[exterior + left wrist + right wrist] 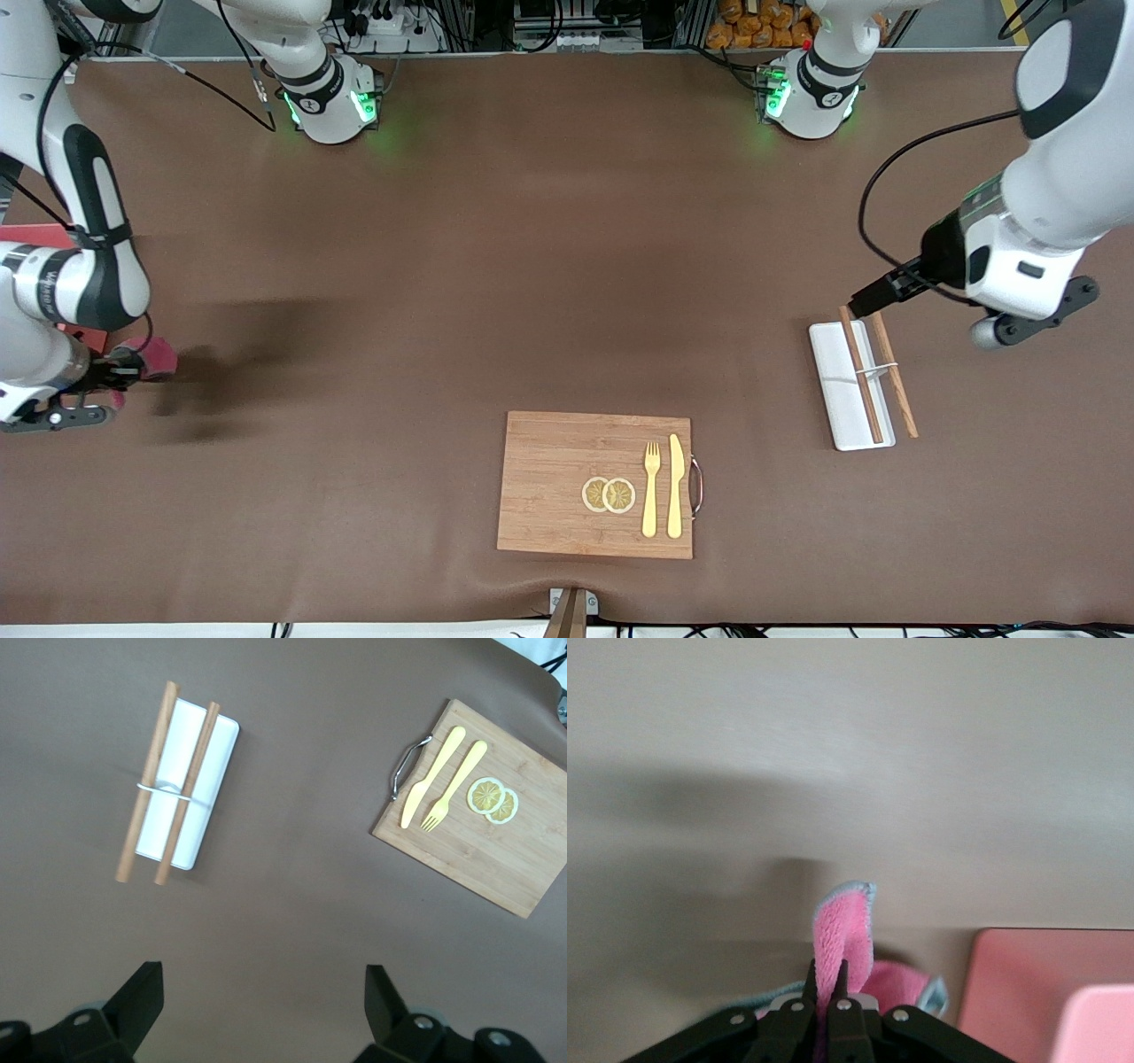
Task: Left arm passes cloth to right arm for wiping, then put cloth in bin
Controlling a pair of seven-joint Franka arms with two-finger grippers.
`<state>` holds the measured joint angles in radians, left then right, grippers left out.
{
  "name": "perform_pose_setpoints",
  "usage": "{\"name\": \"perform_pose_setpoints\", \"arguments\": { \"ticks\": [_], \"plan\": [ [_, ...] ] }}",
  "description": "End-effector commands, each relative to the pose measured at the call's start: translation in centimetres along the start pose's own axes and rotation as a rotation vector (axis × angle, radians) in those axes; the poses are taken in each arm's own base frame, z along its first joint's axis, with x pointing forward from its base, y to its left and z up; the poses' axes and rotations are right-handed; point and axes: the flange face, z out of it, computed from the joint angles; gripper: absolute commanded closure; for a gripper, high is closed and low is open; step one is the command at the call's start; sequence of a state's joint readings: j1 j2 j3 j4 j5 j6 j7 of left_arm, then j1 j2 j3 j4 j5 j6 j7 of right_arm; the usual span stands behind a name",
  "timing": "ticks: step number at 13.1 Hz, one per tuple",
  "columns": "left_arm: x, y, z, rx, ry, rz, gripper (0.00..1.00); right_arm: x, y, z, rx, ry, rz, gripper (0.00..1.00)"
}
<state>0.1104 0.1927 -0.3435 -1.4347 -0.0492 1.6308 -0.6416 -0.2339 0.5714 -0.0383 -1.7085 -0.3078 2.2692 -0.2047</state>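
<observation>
The right gripper (826, 990) held the cloth (846, 935) in shut jaws beside the bin (1045, 988); the left gripper (264, 997), jaws wide and empty, hung over the worktop (496, 292).

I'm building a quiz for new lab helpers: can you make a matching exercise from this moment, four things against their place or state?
Things:
1. cloth
2. left gripper
3. fork
4. sticks

Places or states:
A. lying across the white tray
B. open and holding nothing
C. pinched in the shut right gripper
D. beside the knife on the wooden board

Pairs: 1-C, 2-B, 3-D, 4-A
</observation>
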Motion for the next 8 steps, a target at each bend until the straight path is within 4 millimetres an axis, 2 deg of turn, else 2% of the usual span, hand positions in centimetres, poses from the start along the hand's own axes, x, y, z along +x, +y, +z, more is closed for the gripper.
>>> {"name": "perform_pose_setpoints", "arguments": {
  "ticks": [1,3,5,7,8],
  "plan": [
    [-1.0,-2.4,-2.3,0.049,0.037,0.122,0.0,1.7,-7.0,1.2,-0.007,-0.034,0.06,1.0],
    [-0.4,-5.6,-3.6,0.072,0.034,0.209,0.0,2.1,-11.9,1.3,0.014,-0.046,0.135,1.0],
    [-0.4,-6.7,-4.2,0.077,0.031,0.25,0.0,2.4,-15.9,0.7,0.055,-0.072,0.213,1.0],
    [-1.1,-7.4,-5.3,0.081,0.034,0.246,0.0,2.1,-22.4,-1.8,0.158,-0.176,0.302,1.0],
    [-0.9,-8.0,-5.6,0.082,0.036,0.246,0.0,2.0,-24.8,-3.1,0.192,-0.188,0.343,1.0]
  ]
}}
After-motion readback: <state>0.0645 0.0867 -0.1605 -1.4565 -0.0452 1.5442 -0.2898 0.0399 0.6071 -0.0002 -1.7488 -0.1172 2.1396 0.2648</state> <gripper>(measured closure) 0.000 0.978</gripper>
